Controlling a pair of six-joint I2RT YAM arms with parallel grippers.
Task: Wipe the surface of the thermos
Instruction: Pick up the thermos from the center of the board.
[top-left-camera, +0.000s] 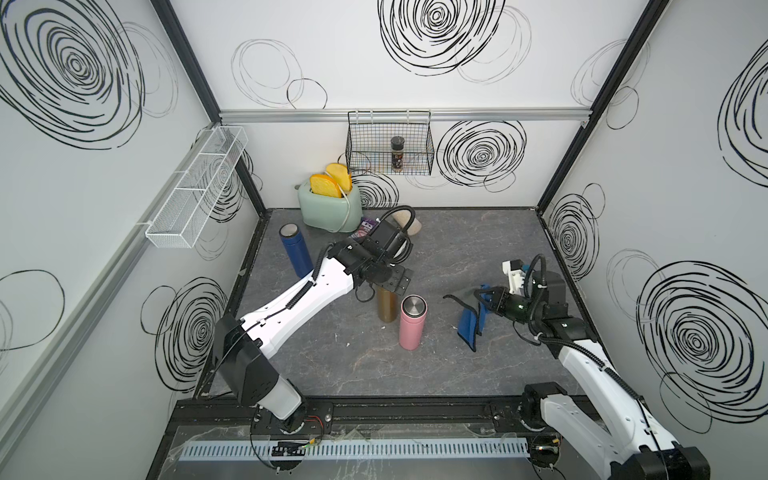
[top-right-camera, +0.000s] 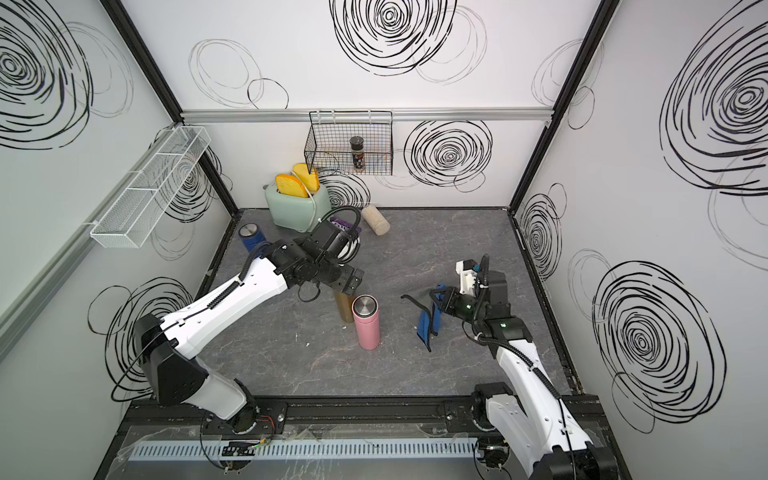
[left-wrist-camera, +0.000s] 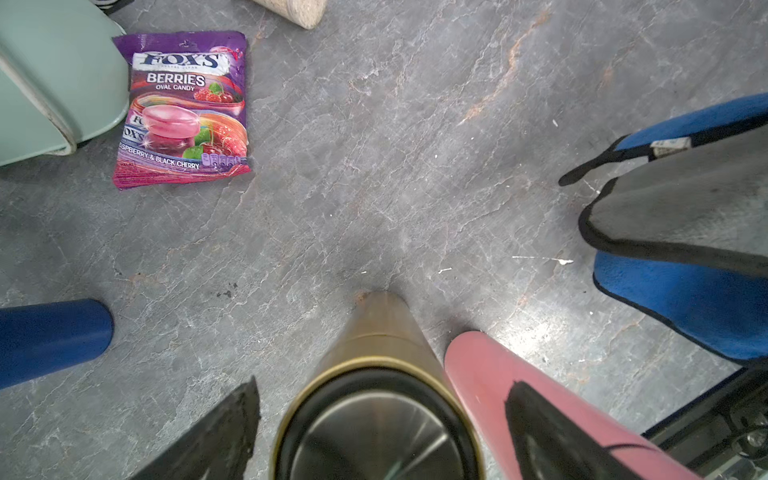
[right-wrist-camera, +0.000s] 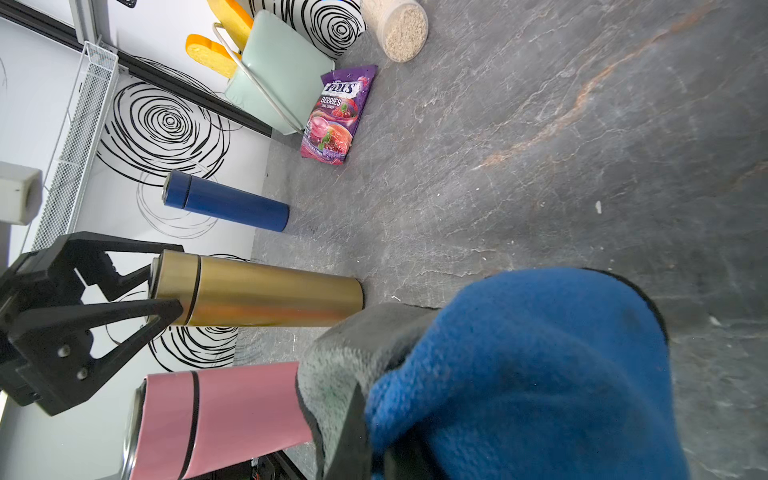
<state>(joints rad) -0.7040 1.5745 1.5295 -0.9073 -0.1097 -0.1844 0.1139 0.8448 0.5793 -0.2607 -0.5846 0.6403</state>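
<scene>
While right gripper (top-left-camera: 484, 297) clenches blue cloth (top-left-camera: 467, 324) centre-right, left gripper (top-left-camera: 390, 291) hangs released mid-frame, jaws flanking gold thermos (top-left-camera: 386, 311) cap.

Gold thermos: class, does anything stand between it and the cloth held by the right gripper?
Yes. The pink thermos stands upright beside the gold thermos, on the side facing the cloth in the right gripper.
</scene>
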